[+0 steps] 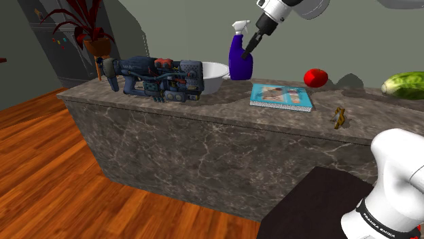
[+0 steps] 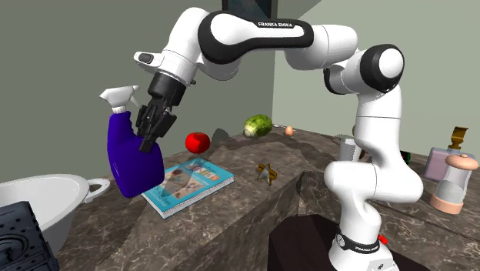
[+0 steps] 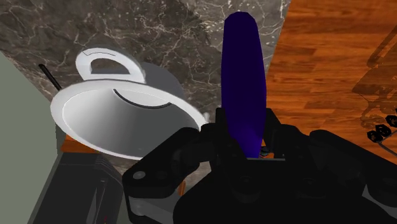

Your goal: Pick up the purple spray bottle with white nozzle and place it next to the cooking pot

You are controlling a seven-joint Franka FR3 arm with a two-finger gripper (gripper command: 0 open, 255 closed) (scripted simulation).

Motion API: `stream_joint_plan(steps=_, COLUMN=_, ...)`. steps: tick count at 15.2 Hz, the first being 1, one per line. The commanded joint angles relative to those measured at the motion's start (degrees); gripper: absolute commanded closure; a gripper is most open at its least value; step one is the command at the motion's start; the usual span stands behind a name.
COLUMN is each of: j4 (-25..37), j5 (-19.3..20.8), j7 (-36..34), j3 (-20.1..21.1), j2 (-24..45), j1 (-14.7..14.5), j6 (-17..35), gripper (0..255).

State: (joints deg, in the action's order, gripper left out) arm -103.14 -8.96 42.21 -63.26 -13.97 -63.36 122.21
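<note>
While upright, spray bottle (image 2: 131,162) inside claw (image 2: 147,142).

Book (image 1: 281,97), tomato (image 1: 314,77) and toy blaster (image 1: 153,77) on counter (image 1: 204,129).

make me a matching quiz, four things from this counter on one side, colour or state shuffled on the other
Things:
1 spray bottle
2 cooking pot
3 book
4 round fruit

Colour or state:
A red
B white
C clasped by the hand
D lying flat

Pairs: 1-C, 2-B, 3-D, 4-A
</note>
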Motion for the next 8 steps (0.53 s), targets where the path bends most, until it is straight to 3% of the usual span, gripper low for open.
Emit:
stream_joint_plan(steps=1, j4=-2.0, j5=0.3, j7=0.1, j3=0.4, j2=-0.6, j1=0.3, j6=1.7, gripper=255)
stream_joint_plan(steps=8, j4=-7.3, j5=-0.2, j7=1.7, j3=-0.2, j2=-0.8, j1=0.3, j6=6.8, gripper=255)
